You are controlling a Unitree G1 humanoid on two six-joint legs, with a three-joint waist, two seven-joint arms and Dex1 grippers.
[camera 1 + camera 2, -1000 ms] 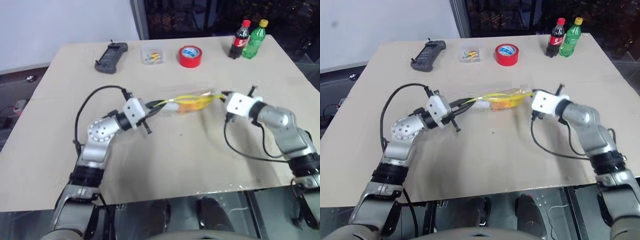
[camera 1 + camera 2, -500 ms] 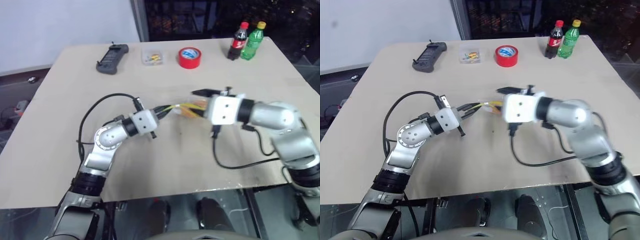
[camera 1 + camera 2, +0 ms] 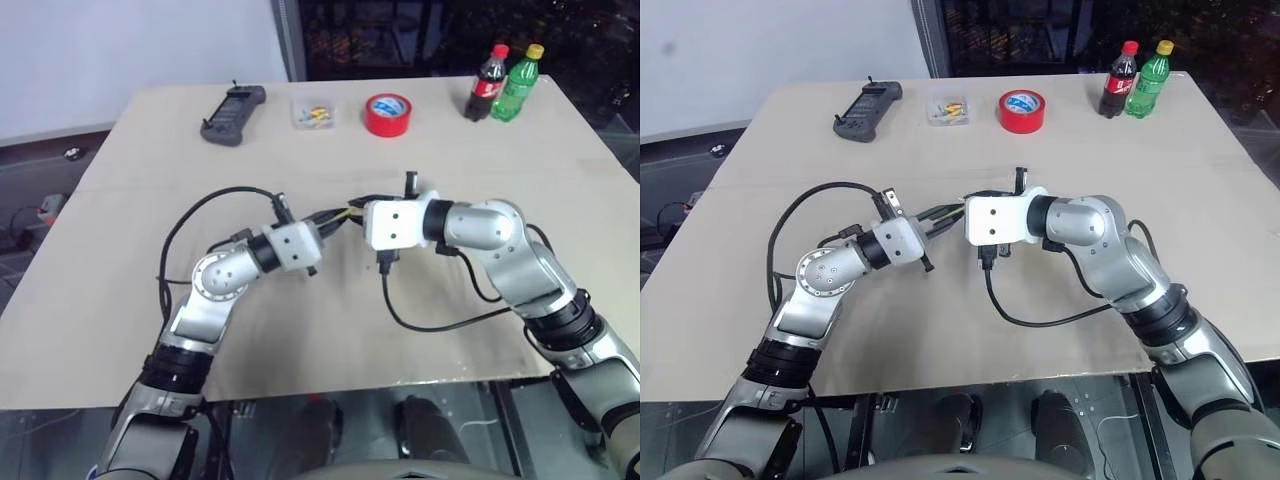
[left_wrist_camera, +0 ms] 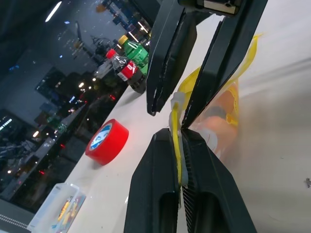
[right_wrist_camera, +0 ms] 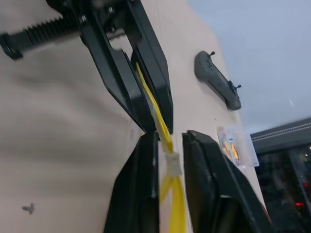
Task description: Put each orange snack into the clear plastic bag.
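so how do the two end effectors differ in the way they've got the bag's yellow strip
The left end effector is shut tight on the yellow seal strip of the clear plastic bag, fingers pressed together. The right end effector has its fingers either side of the strip with a gap showing, not clamped. The left points roughly level; the right tilts slightly downward. Both meet at the same end of the strip, tip to tip, above the table.
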